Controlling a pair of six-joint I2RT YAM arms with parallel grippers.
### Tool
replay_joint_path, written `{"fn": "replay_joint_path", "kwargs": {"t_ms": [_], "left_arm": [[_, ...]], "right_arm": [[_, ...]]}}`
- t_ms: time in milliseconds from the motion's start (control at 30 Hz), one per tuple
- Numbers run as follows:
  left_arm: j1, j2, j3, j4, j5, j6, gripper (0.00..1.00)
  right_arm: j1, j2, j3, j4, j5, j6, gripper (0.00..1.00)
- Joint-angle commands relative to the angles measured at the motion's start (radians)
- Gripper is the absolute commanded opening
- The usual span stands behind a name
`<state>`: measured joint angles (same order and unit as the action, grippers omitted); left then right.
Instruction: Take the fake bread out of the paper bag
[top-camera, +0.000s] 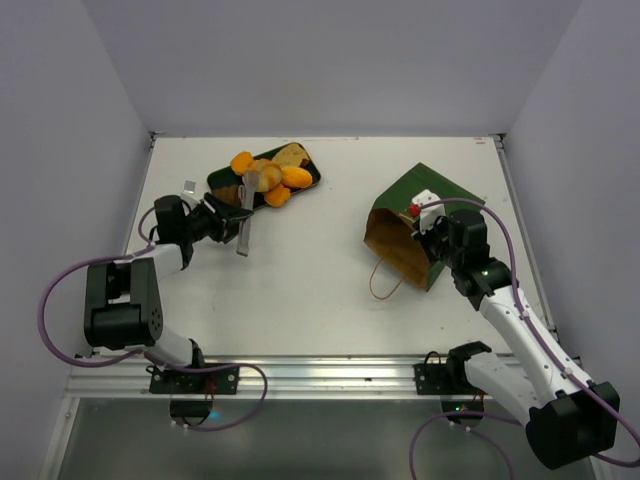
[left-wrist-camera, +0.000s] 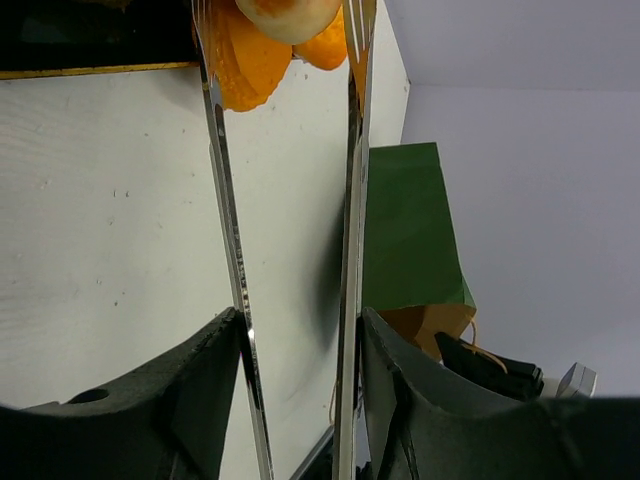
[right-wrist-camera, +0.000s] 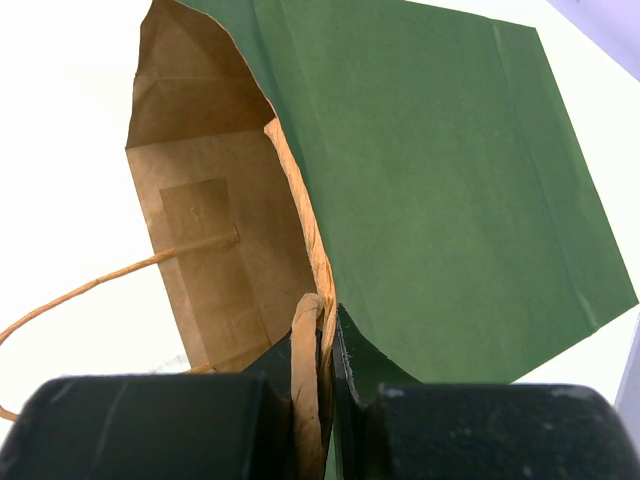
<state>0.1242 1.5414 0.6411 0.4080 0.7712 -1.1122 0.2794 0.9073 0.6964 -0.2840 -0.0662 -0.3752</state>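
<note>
Left arm reaches out over the far left of the bench (top-camera: 330, 290). The left gripper (top-camera: 226, 216) grips a pair of metal tongs (left-wrist-camera: 228, 200), one blade against each finger, held partly spread. Tong tips sit over the dark green tray (top-camera: 313, 178), where the fake bread (top-camera: 268, 178) lies heaped: orange rolls, tan buns, a brown slice. In the wrist view a tan bun (left-wrist-camera: 290, 12) sits between the tips above an orange roll (left-wrist-camera: 250, 70). Cannot tell whether the blades touch it.

The paper bag (top-camera: 425, 200) lies on its side to the right, well apart from the tray, with its mouth facing the near-left. The right gripper (right-wrist-camera: 325, 400) is pinched narrow on the bag's rim and props the mouth open. The kraft lining in view is bare and no bread shows inside, though the deep end is hidden.

Step in hand looks like setting a bun down on the tray. To do it well:
- spread the blades enough that the bun drops free and does not cling to one side
- lift straight up, so the tips do not rake the heap or nudge rolls over the tray edge
- hold the bag's rim steady, mouth open, for another look inside
</note>
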Motion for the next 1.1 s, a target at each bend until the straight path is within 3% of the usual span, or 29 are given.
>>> {"fn": "replay_joint_path", "kwargs": {"t_ms": [0, 333, 1067], "left_arm": [[0.011, -0.05, 0.04, -0.044, 0.014, 0.052, 0.52], [0.012, -0.106, 0.061, -0.213, -0.013, 0.127, 0.53], [0.014, -0.204, -0.008, -0.304, -0.01, 0.207, 0.53]], "right_arm": [[-0.005, -0.01, 0.0, 0.037, -0.001, 0.009, 0.0], [-0.005, -0.011, -0.001, 0.037, -0.003, 0.01, 0.0], [-0.005, -0.021, 0.0, 0.036, -0.007, 0.01, 0.0]]}}
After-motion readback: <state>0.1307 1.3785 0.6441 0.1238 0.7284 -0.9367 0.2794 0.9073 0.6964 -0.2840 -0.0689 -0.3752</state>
